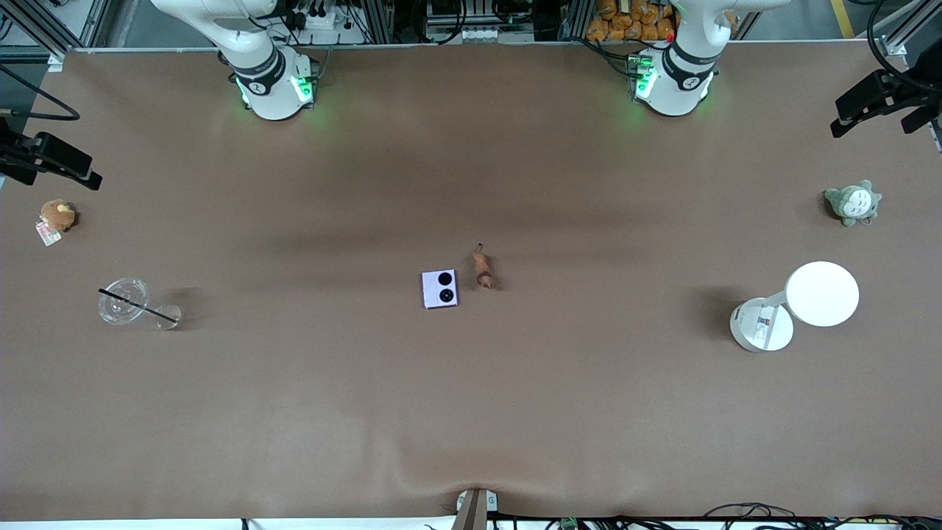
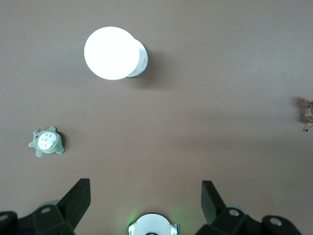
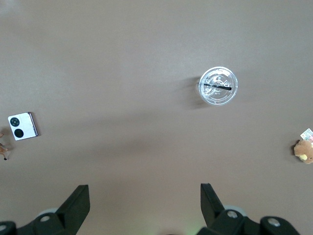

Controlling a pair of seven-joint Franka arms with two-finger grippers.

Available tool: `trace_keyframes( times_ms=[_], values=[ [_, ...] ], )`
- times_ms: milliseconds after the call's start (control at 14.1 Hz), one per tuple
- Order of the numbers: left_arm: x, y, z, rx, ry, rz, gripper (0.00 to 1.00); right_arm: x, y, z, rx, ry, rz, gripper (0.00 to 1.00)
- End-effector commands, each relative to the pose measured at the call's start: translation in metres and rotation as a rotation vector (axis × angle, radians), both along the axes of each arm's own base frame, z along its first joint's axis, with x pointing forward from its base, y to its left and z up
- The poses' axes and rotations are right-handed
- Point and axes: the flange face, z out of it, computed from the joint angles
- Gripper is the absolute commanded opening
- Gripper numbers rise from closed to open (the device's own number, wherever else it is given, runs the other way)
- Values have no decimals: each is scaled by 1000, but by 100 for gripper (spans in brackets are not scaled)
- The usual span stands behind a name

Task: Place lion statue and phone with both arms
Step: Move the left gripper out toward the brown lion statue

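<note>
The phone [image 1: 440,288] lies flat just beside the lion statue [image 1: 483,268]. The left gripper [image 2: 145,196] and right gripper [image 3: 145,196] wait up high, fingers spread wide.

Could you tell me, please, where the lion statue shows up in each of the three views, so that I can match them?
Front view: the lion statue lies mid-table, beside the phone, toward the left arm's end.
Left wrist view: only part of it shows, cut by the picture's edge; the phone is out of view.
Right wrist view: a sliver at the edge, next to the phone.
Shared landmark: the statue itself, alone in all three views.
</note>
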Motion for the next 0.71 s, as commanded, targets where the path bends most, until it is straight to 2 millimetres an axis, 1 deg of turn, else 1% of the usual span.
trace_keyframes(
  times_ms=[0, 142, 284, 426, 568, 639],
  values=[
    [1, -3, 5, 22, 13, -19, 100, 1, -1, 5, -5, 1, -14, 100],
    [2, -2, 6, 22, 12, -18, 100, 1, -4, 5, -4, 1, -20, 100],
    [8, -1, 3, 23, 16, -15, 100, 1, -4, 5, -4, 1, -20, 100],
    [21, -4, 0, 24, 19, -19, 100, 1, -4, 5, -4, 1, -20, 100],
    [31, -12, -10, 25, 34, -29, 100, 2, -1, 3, -2, 2, -14, 100],
    [40, -17, -22, 24, 49, -35, 100, 3, 1, 3, -1, 0, -11, 100]
  ],
)
